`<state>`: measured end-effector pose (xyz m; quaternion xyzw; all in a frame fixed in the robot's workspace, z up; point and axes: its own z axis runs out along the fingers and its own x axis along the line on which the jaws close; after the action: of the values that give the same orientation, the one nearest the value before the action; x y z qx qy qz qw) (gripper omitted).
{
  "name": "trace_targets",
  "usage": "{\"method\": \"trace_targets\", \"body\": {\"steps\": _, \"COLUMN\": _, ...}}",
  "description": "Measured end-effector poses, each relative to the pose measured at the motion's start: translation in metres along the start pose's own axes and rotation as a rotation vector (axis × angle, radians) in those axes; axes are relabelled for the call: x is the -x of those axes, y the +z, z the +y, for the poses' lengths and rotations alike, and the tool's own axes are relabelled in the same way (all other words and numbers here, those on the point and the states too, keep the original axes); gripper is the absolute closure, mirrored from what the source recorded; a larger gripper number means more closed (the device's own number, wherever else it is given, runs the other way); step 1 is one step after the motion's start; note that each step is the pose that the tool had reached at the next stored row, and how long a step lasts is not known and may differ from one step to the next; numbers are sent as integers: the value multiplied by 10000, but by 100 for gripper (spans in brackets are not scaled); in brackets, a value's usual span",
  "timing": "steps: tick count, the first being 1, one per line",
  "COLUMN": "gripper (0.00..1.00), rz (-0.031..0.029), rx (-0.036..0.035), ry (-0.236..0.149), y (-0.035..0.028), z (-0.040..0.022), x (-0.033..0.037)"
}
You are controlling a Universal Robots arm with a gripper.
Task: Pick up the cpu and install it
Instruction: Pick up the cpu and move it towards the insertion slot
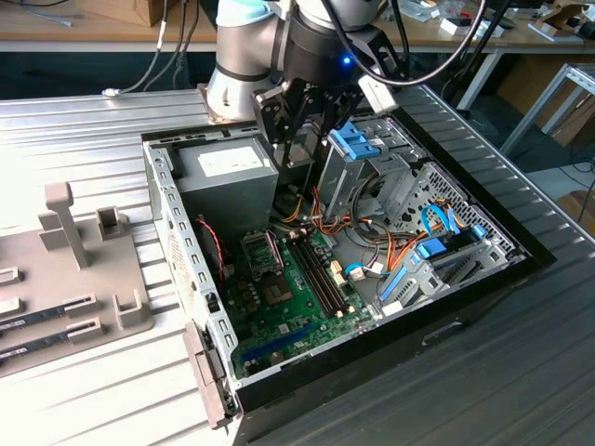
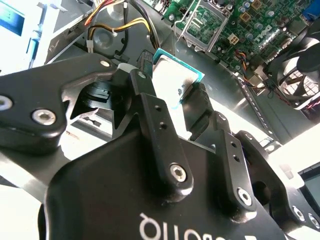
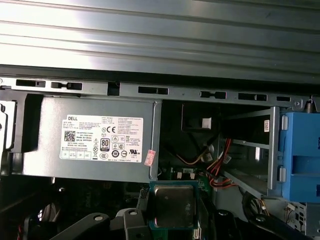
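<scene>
I am holding the cpu (image 2: 175,74) in the hand (image 2: 171,84), its two fingers (image 2: 150,105) pressing on opposite edges of the chip, so the silvery top is facing toward the hand. The hand is hanging inside the open computer case (image 1: 172,214), just beside the grey power supply (image 3: 95,145) and above the motherboard (image 1: 288,307). I am holding the chip flat, I think, because the open socket (image 2: 206,22) is lying flat on the board too.
</scene>
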<state>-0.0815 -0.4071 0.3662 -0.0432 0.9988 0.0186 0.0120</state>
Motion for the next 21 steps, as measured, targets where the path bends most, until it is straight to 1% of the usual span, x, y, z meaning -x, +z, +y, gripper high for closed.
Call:
{"method": "trace_targets", "body": {"steps": 7, "gripper": 53, "rz": -1, "rx": 1, "ry": 0, "y": 12, "z": -89, "x": 16}}
{"method": "trace_targets", "body": {"steps": 15, "gripper": 53, "rz": 0, "rx": 1, "ry": 0, "y": 35, "z": -121, "x": 27}}
{"method": "trace_targets", "body": {"steps": 16, "gripper": 53, "rz": -1, "rx": 1, "ry": 0, "y": 58, "z": -164, "x": 26}}
{"method": "trace_targets", "body": {"steps": 18, "gripper": 53, "rz": 0, "rx": 0, "ry": 0, "y": 124, "z": -238, "x": 20}}
{"method": "trace_targets", "body": {"steps": 21, "gripper": 53, "rz": 1, "rx": -1, "ry": -1, "y": 144, "z": -267, "x": 19}}
